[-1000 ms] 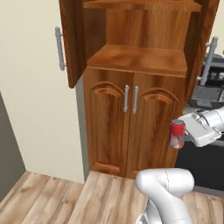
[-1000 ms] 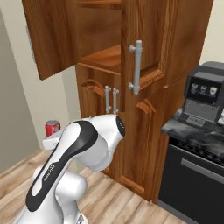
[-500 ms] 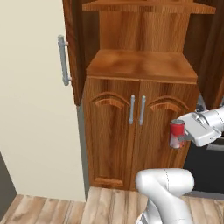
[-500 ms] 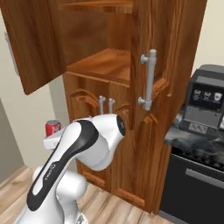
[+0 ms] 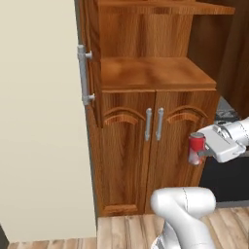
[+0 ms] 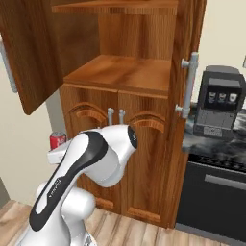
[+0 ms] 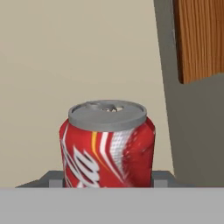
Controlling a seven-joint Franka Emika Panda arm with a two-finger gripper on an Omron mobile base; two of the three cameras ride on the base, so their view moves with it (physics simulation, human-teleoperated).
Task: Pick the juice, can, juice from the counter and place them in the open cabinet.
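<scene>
My gripper (image 7: 106, 179) is shut on the can (image 7: 107, 144), a small red can with a silver top held upright between the two fingertips (image 7: 52, 178). In the left base view the can (image 5: 197, 145) hangs in the gripper (image 5: 196, 152) in front of the cabinet's lower right door. From the right base it is the can (image 6: 57, 140) in the gripper (image 6: 56, 150) to the left of my arm. The cabinet (image 5: 151, 73) stands open, its middle shelf (image 6: 120, 72) bare. The juice is out of view. A strip of the counter (image 6: 216, 144) shows at the right.
The open left door with its grey bar handle (image 5: 83, 75) juts out beside a cream wall (image 5: 39, 121). The right door's handle (image 6: 190, 84) sticks out toward a black coffee machine (image 6: 218, 103) on the counter. A dark oven front (image 6: 216, 202) sits below.
The whole picture has shifted as the base drove: the cabinet now stands nearer and more square to the cameras. The can stays in the gripper, at the same place relative to the arm.
</scene>
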